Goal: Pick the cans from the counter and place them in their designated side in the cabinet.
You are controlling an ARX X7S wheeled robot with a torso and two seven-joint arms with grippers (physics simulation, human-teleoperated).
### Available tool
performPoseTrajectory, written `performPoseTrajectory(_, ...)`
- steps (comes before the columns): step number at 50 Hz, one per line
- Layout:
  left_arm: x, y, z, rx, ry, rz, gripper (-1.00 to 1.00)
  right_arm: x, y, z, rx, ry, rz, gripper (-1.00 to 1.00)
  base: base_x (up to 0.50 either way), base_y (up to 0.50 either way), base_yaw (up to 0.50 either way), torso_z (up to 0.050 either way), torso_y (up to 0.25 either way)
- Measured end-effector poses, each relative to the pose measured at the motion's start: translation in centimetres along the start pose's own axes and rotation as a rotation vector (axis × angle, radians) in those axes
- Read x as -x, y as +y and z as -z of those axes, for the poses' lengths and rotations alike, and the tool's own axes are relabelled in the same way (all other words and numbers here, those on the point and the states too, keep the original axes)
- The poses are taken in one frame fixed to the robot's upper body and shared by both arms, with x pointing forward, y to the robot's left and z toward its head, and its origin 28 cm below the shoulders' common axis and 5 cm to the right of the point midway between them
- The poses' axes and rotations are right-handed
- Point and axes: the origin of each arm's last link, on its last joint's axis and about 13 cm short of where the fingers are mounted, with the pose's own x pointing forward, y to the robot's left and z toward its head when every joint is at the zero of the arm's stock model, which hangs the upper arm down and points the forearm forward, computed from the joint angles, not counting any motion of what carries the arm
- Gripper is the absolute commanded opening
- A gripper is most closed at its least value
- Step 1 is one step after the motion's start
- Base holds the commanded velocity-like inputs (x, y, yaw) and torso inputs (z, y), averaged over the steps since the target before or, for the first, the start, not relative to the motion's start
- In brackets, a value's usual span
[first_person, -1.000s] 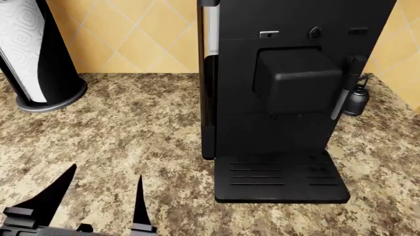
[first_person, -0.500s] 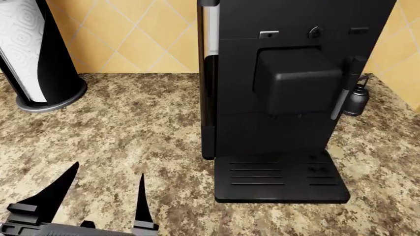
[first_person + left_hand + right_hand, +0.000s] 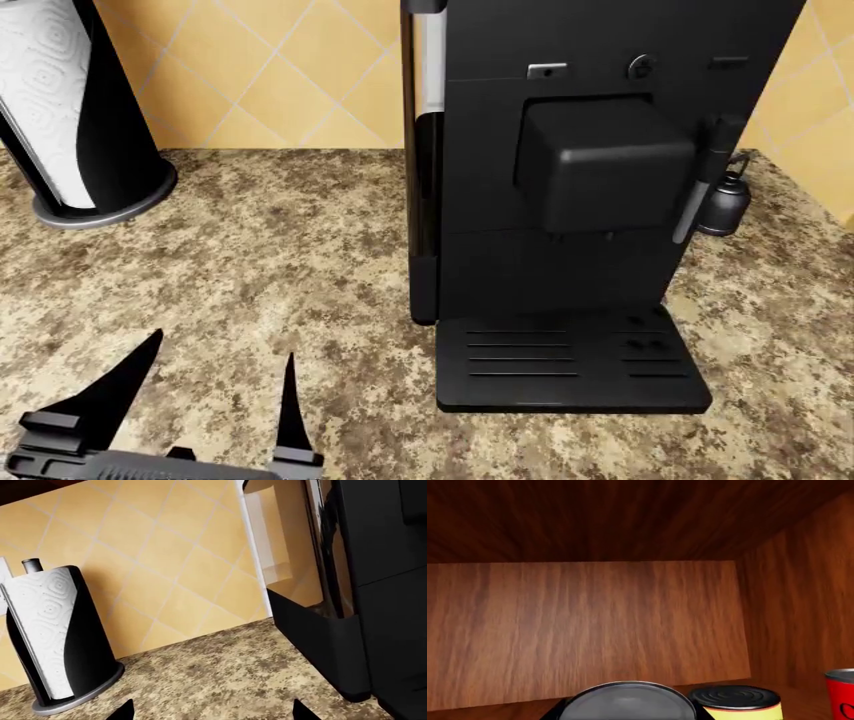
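Right wrist view: grey-lidded can (image 3: 627, 701) low centre, inside cabinet (image 3: 587, 625); right grip state cannot be told.
Risk: can may knock yellow tin (image 3: 735, 703) just beside it. Head view, lower left: left gripper (image 3: 200, 405) spread, empty, over counter (image 3: 294, 250).

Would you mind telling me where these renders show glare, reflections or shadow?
Left wrist view: the coffee machine side mirrors the yellow tiles. Head view: even light, soft shadow under the machine's spout block. Right wrist view: dim wooden cabinet, faint sheen on the grey lid.
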Motion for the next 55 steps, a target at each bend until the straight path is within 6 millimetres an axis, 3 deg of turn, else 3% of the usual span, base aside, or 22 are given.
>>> performPoseTrajectory(20,-0.7,-0.1,0.3,-0.003,0.007,-0.002,1.0,-3.9,1.1,1.5,0.058,0.045,0.064,-1.0,0.0,0.0,0.0,0.0,0.0)
performPoseTrajectory(41,-1.0,-0.1,0.5,-0.002,0.008,-0.006,1.0,-4.6,1.5,2.1,0.118,0.034,0.078,-1.0,0.0,0.0,0.0,0.0,0.0)
performPoseTrajectory(42,-1.0,-0.1,0.6,-0.002,0.008,-0.006,1.0,-4.6,1.5,2.1,0.119,0.034,0.079,1.0,0.01,0.0,0.0,0.0,0.0)
performPoseTrajectory(55,-1.0,-0.1,0.6,-0.003,0.007,-0.007,1.0,-4.6,1.5,2.1,0.108,0.034,0.078,1.0,0.0,0.0,0.0,0.0,0.0)
